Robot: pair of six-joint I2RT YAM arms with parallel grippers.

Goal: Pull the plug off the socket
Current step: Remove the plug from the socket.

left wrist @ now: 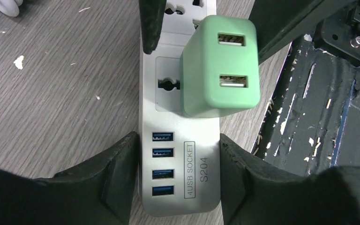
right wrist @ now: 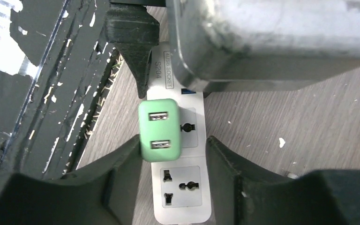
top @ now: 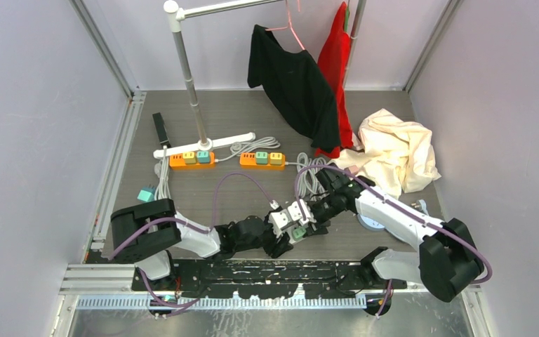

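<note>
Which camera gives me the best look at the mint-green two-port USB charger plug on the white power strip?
Left wrist: the mint-green two-port USB charger plug shows large, standing on the white power strip, with both ports sharp. Right wrist shows it smaller but still clear. Top external shows only a green speck.

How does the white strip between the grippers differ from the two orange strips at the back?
The white strip carries one green adapter; the orange strips each carry at least two coloured adapters. The white strip lies near the arm bases, flanked by the left gripper and right gripper; the orange strips lie untouched at the back, by the rack base. All have adapters plugged in.
</note>
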